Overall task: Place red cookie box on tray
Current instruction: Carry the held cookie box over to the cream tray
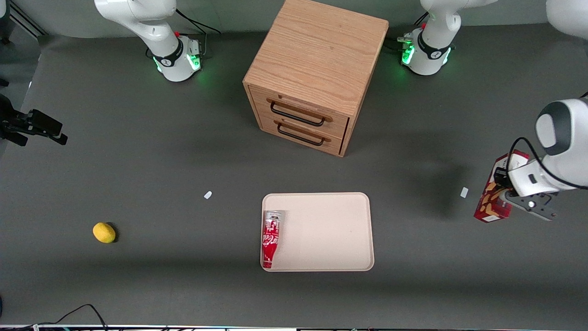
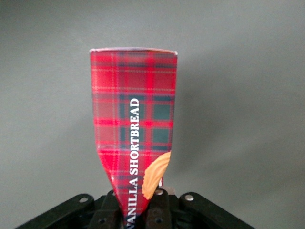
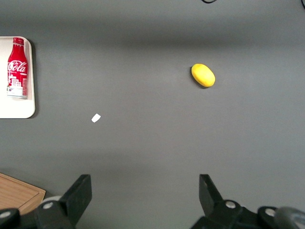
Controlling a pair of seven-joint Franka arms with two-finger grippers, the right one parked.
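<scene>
The tabletop (image 1: 138, 174) was a flat, matte dark grey sheet. On it, farthest from the front camera, stood the cabinet (image 1: 317, 69), a blocky cube of pale oak with visible grain and two drawers, each with a thin black bar handle. Nearer the camera than the cabinet lay the tray (image 1: 330, 230), a smooth beige rectangle with rounded corners and a low raised rim. Inside the tray, along its edge toward the parked arm's end, lay the cola bottle (image 1: 271, 238), glossy red and white, on its side with its narrow neck toward the camera.

The box (image 1: 494, 195) was a long slim carton, red tartan with green checks, white lettering reading "SHORTBREAD" and tan cookie pictures, with one white end. It was well apart from the tray, toward the working arm's end of the tabletop, lifted and tilted above the surface. The jaws (image 1: 503, 188) were clenched on the box near one end; in the left wrist view the carton (image 2: 136, 133) ran straight out from between the black jaws (image 2: 140, 210), its sides pinched inward where it was held and widening toward its free end.

A smooth oval lemon (image 1: 104, 232) sat toward the parked arm's end. Two tiny white scraps (image 1: 208, 195) (image 1: 464, 192) lay on the tabletop.
</scene>
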